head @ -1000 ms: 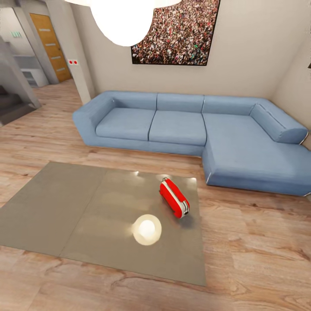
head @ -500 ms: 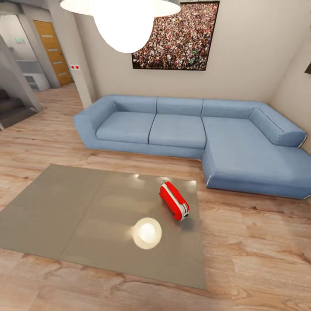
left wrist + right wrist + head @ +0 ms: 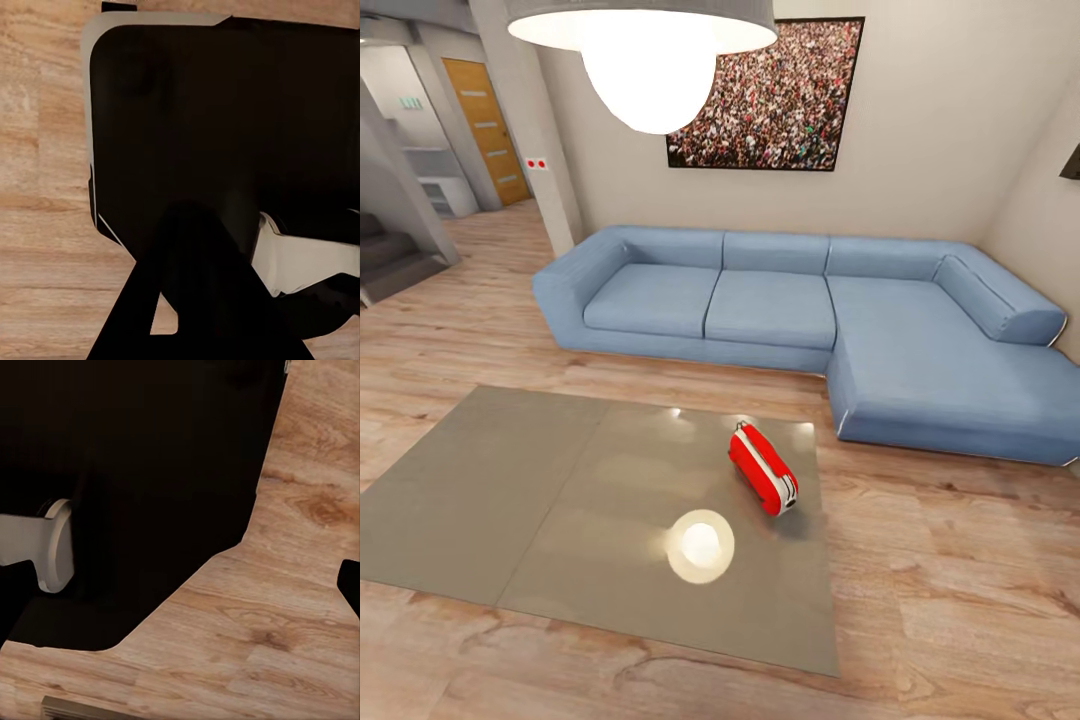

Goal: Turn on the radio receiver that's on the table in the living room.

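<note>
The red radio receiver (image 3: 763, 468) lies on its side on the right part of the low grey glossy table (image 3: 530, 500), silver end toward me, white stripes along its upper edge. It is a good way ahead of me in the head view, in the living room with the blue L-shaped sofa (image 3: 810, 310) behind it. In the left wrist view, dark finger shapes (image 3: 195, 300) blend into the robot's black base (image 3: 225, 112) over wood floor. In the right wrist view, a dark fingertip (image 3: 351, 585) sits at the frame's edge above the floor.
A grey pendant lamp (image 3: 645, 50) hangs in front of the head camera and is mirrored on the tabletop as a bright spot (image 3: 700, 545). A crowd picture (image 3: 765, 95) hangs above the sofa. At the left are a pillar (image 3: 530, 120), stairs (image 3: 390, 255) and a wooden door (image 3: 485, 115).
The whole head picture has shifted: lamp, picture and sofa sit lower in the frame, so the camera moved. The radio keeps its place on the table.
</note>
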Robot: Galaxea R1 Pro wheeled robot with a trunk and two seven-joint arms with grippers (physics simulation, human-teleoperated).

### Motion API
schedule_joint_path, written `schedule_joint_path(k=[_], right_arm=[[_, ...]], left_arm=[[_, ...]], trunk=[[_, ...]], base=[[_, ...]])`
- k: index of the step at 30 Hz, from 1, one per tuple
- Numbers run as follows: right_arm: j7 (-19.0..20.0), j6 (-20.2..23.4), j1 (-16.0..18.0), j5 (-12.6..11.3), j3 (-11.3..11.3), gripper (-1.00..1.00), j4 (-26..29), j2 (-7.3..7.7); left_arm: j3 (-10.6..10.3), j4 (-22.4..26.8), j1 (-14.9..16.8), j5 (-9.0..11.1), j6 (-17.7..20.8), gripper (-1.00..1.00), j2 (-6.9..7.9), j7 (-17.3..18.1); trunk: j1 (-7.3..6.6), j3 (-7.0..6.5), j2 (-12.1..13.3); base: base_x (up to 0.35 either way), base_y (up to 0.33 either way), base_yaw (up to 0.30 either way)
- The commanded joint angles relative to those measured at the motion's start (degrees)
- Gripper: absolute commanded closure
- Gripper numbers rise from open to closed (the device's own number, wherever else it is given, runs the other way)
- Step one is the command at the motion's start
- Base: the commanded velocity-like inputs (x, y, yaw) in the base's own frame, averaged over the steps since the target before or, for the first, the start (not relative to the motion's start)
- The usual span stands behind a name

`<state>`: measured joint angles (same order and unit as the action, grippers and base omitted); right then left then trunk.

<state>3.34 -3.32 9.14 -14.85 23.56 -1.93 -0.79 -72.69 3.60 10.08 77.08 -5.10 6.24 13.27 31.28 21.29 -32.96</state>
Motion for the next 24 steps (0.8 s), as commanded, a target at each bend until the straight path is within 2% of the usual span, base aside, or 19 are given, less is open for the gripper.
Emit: schedule_joint_path(k=[1, 24], right_arm=[[0.0, 0.02, 0.0, 0.0, 0.0, -1.0, 0.0, 0.0], [0.12, -0.49, 0.0, 0.17, 0.12, -1.0, 0.08, -0.23]], left_arm=[[0.0, 0.0, -0.01, 0.0, 0.0, 1.0, 0.0, 0.0], [0.0, 0.0, -0.01, 0.0, 0.0, 1.0, 0.0, 0.0]], trunk=[[0.0, -0.01, 0.0], [0.0, -0.02, 0.0]], base=[[0.0, 0.0, 0.0], [0.0, 0.0, 0.0]])
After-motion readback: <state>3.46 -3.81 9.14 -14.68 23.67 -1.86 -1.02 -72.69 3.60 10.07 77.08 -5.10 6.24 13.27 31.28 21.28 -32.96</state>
